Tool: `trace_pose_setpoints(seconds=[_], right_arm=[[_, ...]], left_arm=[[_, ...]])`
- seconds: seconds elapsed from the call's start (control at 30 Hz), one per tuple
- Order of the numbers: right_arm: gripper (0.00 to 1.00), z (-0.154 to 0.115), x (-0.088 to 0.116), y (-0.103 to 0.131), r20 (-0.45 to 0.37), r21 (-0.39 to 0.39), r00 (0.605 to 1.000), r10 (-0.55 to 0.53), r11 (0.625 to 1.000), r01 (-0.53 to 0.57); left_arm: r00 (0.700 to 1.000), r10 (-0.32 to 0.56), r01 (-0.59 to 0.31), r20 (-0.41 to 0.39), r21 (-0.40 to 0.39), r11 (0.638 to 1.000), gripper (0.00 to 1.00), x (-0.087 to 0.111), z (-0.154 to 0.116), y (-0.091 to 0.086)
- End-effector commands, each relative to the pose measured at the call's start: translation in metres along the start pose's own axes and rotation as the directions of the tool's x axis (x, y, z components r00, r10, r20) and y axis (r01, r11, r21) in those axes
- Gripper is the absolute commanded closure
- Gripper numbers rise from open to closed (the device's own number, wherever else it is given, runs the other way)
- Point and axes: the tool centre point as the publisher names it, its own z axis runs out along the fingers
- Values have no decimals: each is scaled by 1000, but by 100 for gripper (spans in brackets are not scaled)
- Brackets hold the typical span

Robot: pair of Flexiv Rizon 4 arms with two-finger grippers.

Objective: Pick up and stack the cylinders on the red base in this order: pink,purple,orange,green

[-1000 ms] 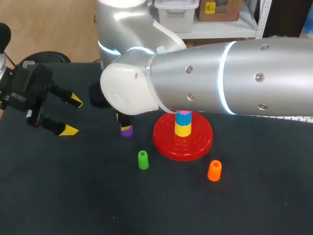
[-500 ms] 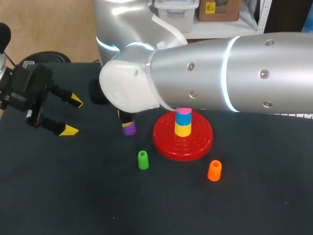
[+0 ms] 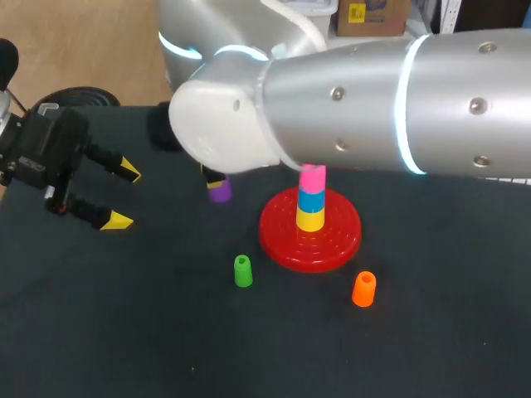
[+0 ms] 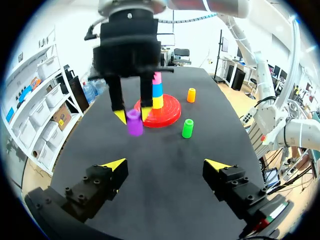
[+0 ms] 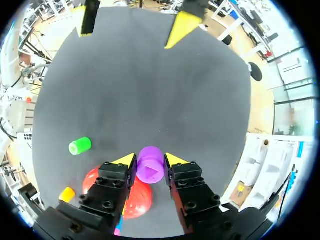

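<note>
The left gripper [image 3: 123, 196] hangs wide open near the table's [image 3: 108, 332] left edge, with bare surface beside it. The right gripper [image 5: 150, 160] clamps the purple cylinder [image 3: 219, 191] upright, long axis vertical, just left of the red base [image 3: 336, 242].

You have the red base [image 3: 336, 242] flat on the table, carrying an upright stack: yellow cylinder [image 3: 310, 219], blue cylinder [image 3: 311, 200], pink cylinder [image 3: 313, 177] on top. The purple cylinder [image 3: 219, 192] sits upright beside the base, clamped in the right gripper [image 5: 149, 160]. The green cylinder [image 3: 242, 271] and orange cylinder [image 3: 363, 288] stand apart on the table near the base.
</note>
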Motion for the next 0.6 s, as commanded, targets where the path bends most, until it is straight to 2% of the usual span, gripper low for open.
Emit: trace_pose_setpoints(seconds=[0.03, 0.43, 0.6], right_arm=[[100, -22, 10, 5, 4, 35, 1000, 5, 999, -5], [100, -70, 29, -10, -61, 84, 998, 12, 996, -7], [100, -93, 37, -13, -37, 88, 999, 28, 996, -24]], left_arm=[[1000, 2, -2, 2, -1, 1000, 0, 1, 1, 0], [1000, 2, -2, 2, -1, 1000, 0, 1, 1, 0], [1000, 2, -2, 2, -1, 1000, 0, 1, 1, 0]])
